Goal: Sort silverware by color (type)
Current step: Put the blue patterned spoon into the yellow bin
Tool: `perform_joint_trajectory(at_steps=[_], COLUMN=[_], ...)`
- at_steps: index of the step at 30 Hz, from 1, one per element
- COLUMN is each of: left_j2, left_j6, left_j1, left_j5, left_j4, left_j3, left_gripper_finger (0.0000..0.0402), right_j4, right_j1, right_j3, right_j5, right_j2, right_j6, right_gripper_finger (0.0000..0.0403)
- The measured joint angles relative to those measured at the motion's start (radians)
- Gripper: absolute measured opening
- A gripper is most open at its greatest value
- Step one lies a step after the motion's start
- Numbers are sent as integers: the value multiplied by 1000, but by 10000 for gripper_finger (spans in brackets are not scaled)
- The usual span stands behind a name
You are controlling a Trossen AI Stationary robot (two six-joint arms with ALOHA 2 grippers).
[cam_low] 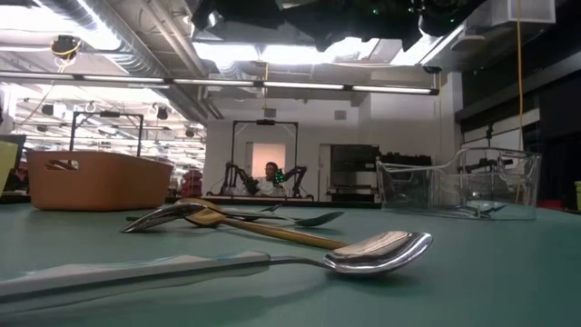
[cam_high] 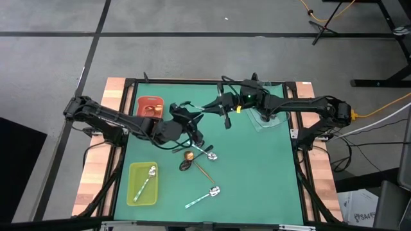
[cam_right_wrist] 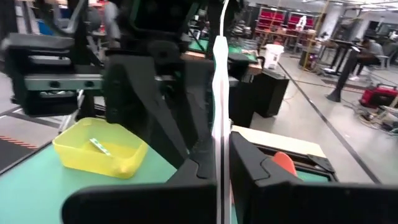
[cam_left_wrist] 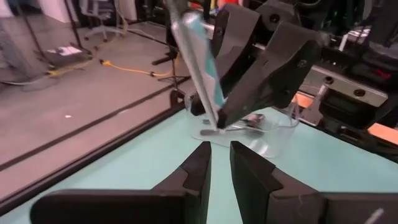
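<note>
Spoon (cam_right_wrist: pixel 219 81), mint handle, clamped upright in right gripper (cam_right_wrist: pixel 221 163), mid-air. Left gripper (cam_left_wrist: pixel 219 163) faces it, slightly parted, empty. I'd centre before closing.

Three trays are sitting on the table (cam_high: pixel 270 179): one (cam_high: pixel 150 106) at the back left, one (cam_high: pixel 142 184) at the front left holding a spoon (cam_high: pixel 148 179), one (cam_high: pixel 268 119) at the back right. Several spoons (cam_high: pixel 199 156) are lying crossed mid-table, another (cam_high: pixel 204 197) lying nearer the front. Both grippers are hanging above the back half, the left gripper (cam_high: pixel 194 137) left of the right gripper (cam_high: pixel 224 120).
</note>
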Motion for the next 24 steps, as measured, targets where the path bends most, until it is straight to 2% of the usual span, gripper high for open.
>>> perform_joint_trajectory(at_steps=[11,19,24], left_j2=[0,-5,-43], left_j6=[26,29,85], left_j1=[-98,-97,-70], left_j5=[-272,-339,-331], left_j4=[-20,-17,14], left_j3=[0,0,0], left_gripper_finger=[54,54,54], right_j4=[23,133,206], right_j1=[-67,-93,-83], right_j3=[0,0,0], right_j5=[31,37,19], right_j2=[0,0,0], right_j6=[72,114,114], right_gripper_finger=[3,3,3])
